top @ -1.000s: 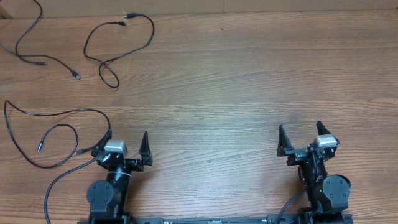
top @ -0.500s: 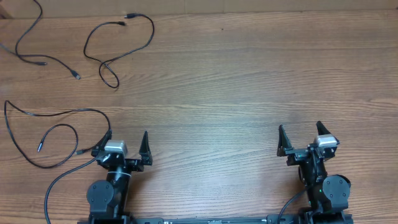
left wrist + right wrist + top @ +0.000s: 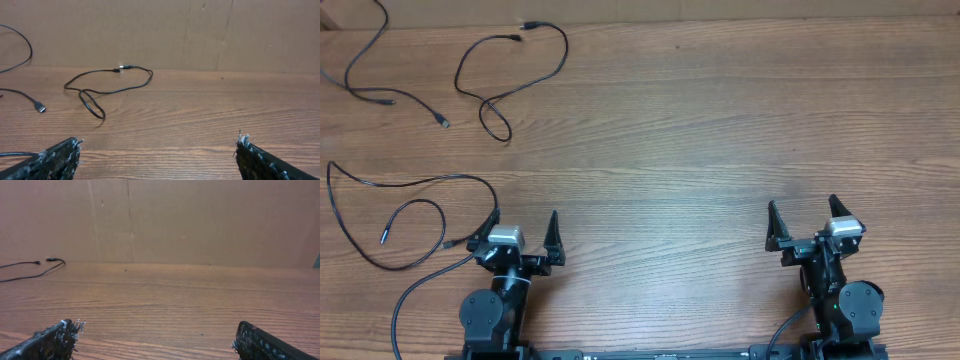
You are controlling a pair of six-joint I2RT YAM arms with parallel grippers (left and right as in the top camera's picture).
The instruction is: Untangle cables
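Three thin black cables lie apart on the wooden table at the left. One looped cable (image 3: pixel 510 70) lies at the back; it also shows in the left wrist view (image 3: pixel 107 85). A second cable (image 3: pixel 365 70) lies at the far back left. A third cable (image 3: pixel 390 205) curls beside my left arm. My left gripper (image 3: pixel 524 222) is open and empty near the front edge (image 3: pixel 157 145). My right gripper (image 3: pixel 802 210) is open and empty at the front right (image 3: pixel 155 330).
A brown cardboard wall (image 3: pixel 165 30) stands along the back of the table. The thicker black arm wire (image 3: pixel 415 290) runs along the front left. Bare wood lies between the two arms.
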